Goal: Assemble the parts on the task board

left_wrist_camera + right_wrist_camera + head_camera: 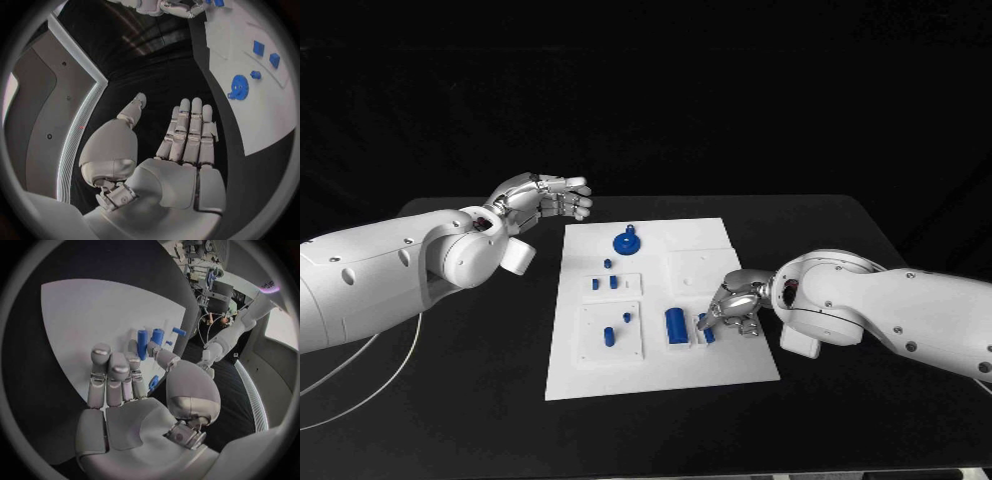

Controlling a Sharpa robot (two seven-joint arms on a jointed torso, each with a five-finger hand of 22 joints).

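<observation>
A: Starting at the left side, the left hand [548,196] is up off the black table [473,380], hovering beside the far left corner of the task board [733,370]. What's it got?

B: Nothing at all. From the left wrist view the left hand [181,150] has its fingers [190,125] straight and side by side, thumb out to one side, palm bare. The board's edge sits just past the fingertips.

A: Moving across, the board itself lies flat in the middle of the table. At the far end there's a round blue part with a knob [627,241], also plain in the left wrist view [238,87].

B: Below it, several small blue parts [607,264] sit on a raised square, and a slim blue peg [609,337] lies on the near left panel. A thicker blue cylinder [675,325] rests toward the board's middle, near side.

A: And on the right?

B: The right hand [734,304] is up over the board, just beside that cylinder. In the right wrist view the right hand [125,385] has its fingers curled in, with a small blue piece [153,382] on the board beyond them.

A: A firm hold?

B: No, the right hand isn't holding anything.
</observation>
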